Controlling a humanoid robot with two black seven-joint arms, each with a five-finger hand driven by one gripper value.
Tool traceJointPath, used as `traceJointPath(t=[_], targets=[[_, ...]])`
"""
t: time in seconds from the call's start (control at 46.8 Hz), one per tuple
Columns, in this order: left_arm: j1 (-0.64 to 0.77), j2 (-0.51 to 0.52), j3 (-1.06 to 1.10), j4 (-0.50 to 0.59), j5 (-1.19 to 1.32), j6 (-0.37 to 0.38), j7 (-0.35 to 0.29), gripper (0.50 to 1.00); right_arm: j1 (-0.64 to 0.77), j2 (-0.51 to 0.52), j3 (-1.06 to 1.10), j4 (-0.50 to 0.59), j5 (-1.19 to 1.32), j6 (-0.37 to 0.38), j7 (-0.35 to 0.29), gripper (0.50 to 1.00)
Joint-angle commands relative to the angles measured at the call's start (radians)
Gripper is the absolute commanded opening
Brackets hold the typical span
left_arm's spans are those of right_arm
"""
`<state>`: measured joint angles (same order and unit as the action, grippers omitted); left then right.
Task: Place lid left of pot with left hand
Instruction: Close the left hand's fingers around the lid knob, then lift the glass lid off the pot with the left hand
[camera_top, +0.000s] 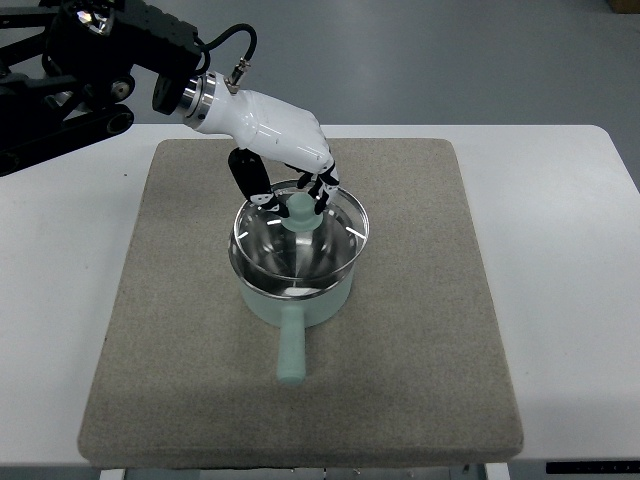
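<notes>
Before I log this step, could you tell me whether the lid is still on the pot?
Off. The glass lid is held just above the pot rim, left hand fingertips gripping its knob.

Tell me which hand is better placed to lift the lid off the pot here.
Left. The left hand is already over the glass lid, its fingertips at the mint knob of the lid, which is raised just above the mint pot. The right arm is not in view.
</notes>
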<state>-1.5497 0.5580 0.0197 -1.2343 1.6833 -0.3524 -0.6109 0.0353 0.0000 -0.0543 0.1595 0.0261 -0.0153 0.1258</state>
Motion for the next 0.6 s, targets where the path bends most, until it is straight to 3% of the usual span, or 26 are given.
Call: traceJointPath(t=[0.0,0.577], targets=[[-0.003,0.019,-0.001,0.003,0.003,0.0,0.0,0.5,0.0,0.0,0.001,0.0,0.0,0.0,0.0,0.924],[0.029,0.258,0.014,0.078,0.0,-0.002,0.0,0.5,0.0,0.0,-0.001,0.0,0.0,0.0,0.0,0.924]])
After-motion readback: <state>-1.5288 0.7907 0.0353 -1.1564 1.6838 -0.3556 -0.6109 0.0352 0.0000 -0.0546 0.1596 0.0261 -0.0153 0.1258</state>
